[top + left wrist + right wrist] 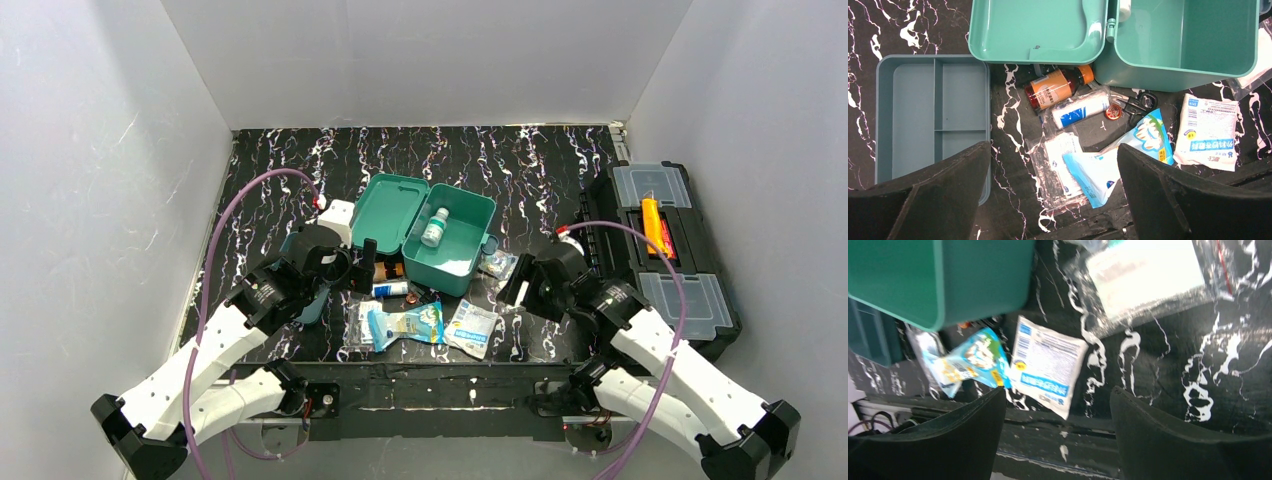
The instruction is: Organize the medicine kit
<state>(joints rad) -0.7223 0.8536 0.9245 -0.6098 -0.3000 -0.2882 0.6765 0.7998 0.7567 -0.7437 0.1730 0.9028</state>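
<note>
Our left claw (pixel 1053 147) stands wide open and holds nothing. It hangs over loose packets (pixel 1098 172), with the blue tray (pixel 913 100) at its left. We see the medicine kit (pixel 445 272) lying open in the middle of the table (pixel 540 160), a small bottle (pixel 436 226) inside. Our right claw (pixel 1058 390) is also open and empty, over a white packet (pixel 1048 365).

left arm (pixel 215 345), right arm (pixel 665 350): white links, black joints | cables (pixel 270 173): purple, looping | jaws: black, broad
</note>
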